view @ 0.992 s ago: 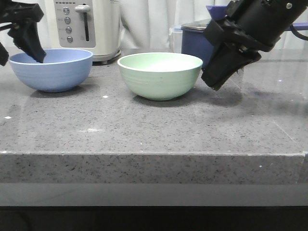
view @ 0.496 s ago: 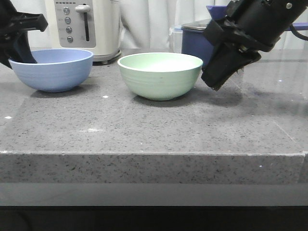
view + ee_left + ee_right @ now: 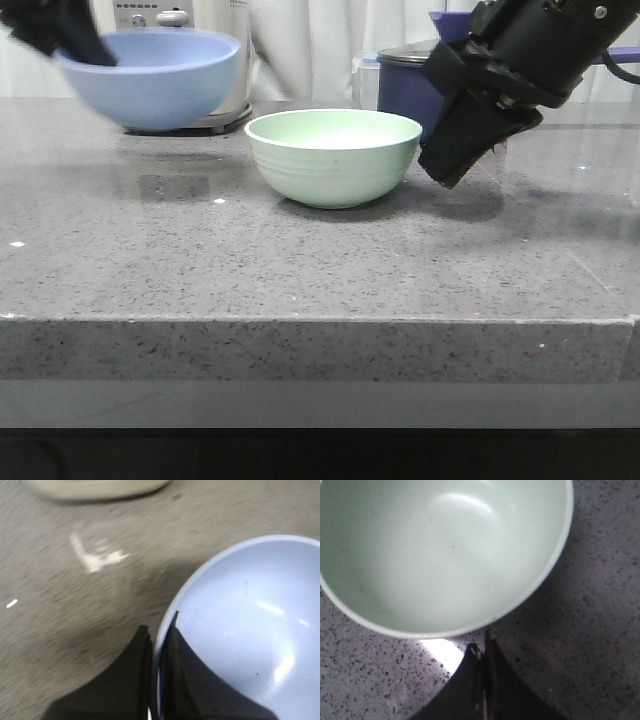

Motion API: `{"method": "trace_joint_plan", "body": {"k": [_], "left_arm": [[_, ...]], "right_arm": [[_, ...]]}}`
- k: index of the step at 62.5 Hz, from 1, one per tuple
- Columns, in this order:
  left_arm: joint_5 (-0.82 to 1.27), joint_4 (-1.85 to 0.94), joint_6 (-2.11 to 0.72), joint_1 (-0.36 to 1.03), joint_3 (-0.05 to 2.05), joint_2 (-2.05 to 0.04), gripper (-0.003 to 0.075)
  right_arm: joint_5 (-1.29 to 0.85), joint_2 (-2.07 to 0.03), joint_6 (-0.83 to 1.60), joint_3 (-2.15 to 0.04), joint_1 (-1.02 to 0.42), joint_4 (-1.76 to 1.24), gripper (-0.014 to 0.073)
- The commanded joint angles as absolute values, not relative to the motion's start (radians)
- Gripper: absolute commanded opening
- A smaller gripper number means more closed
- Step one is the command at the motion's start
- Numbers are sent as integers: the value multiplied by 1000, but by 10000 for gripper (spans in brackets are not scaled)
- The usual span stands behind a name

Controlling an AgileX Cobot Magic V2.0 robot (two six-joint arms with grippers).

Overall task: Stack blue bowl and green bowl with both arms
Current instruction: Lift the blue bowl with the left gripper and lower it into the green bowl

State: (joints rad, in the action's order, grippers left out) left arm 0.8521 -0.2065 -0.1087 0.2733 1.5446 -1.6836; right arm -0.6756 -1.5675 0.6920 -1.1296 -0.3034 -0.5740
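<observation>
The blue bowl (image 3: 160,80) hangs in the air at the far left, above the grey counter, in front of the toaster. My left gripper (image 3: 75,45) is shut on its left rim, one finger inside and one outside; the left wrist view shows the rim (image 3: 165,630) pinched between the fingers. The green bowl (image 3: 333,155) stands upright on the counter in the middle. My right gripper (image 3: 445,170) is shut and empty, just right of the green bowl; in the right wrist view its tips (image 3: 482,650) sit close beside the bowl's rim (image 3: 530,600), not touching.
A white toaster (image 3: 190,50) stands at the back left behind the blue bowl. A dark navy lidded saucepan (image 3: 405,85) stands at the back right behind my right arm. The counter's front edge (image 3: 320,320) runs across the view.
My left gripper has closed on the blue bowl's rim and lifted it off the counter, up and a little to the right. The right arm and green bowl have not moved.
</observation>
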Motion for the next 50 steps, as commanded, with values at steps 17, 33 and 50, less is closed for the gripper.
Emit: {"method": "trace_joint_plan", "body": {"k": [17,33,50], "left_arm": [[810,-233,-102,473,1711,-1695,-20],[802,-233,-102,541,1732,-1762,-20],[780,-243,-102,547,1732,-1803,-20]], "right_arm": [[-644,-1530,703,-1155,-305,-603,-64],[-644,-1530,703,-1155,-305,-603,-64],[-644,-1530,703,-1155,-305,-603,-64]]}}
